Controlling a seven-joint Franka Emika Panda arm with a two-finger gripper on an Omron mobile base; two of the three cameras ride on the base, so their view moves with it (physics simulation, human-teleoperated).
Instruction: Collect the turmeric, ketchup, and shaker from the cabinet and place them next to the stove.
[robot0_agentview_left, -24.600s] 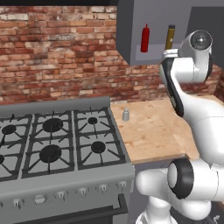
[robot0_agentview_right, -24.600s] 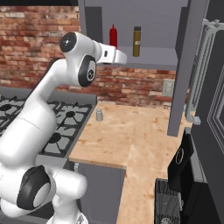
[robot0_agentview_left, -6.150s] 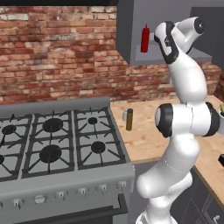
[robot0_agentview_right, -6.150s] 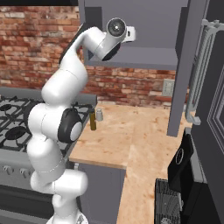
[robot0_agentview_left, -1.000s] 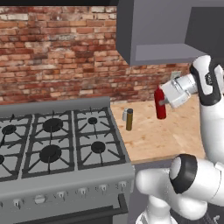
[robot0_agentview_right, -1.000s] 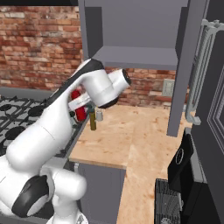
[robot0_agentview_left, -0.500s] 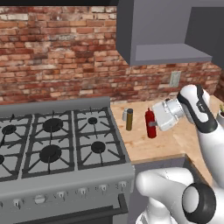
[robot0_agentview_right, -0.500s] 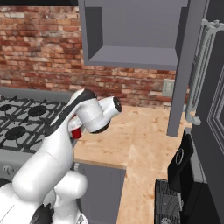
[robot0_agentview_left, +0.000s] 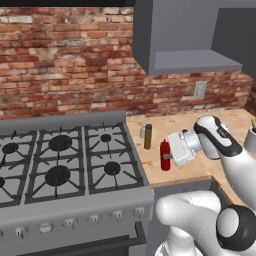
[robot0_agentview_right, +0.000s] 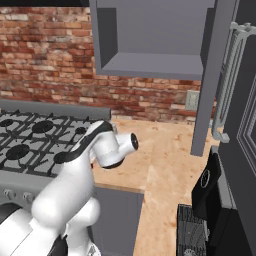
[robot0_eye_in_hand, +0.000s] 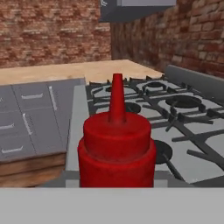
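While end effector (robot0_agentview_left: 169, 155) grips | ketchup (robot0_agentview_left: 164, 155) upright | nozzle up, axis vert.

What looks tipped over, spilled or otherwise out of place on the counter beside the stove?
Nothing stands out. The turmeric and shaker stand upright on the counter next to the stove, and the ketchup is held above the counter; no spill shows.

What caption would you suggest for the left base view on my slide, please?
Gripper shut on the ketchup, held above the counter beside the stove, near turmeric and shaker.
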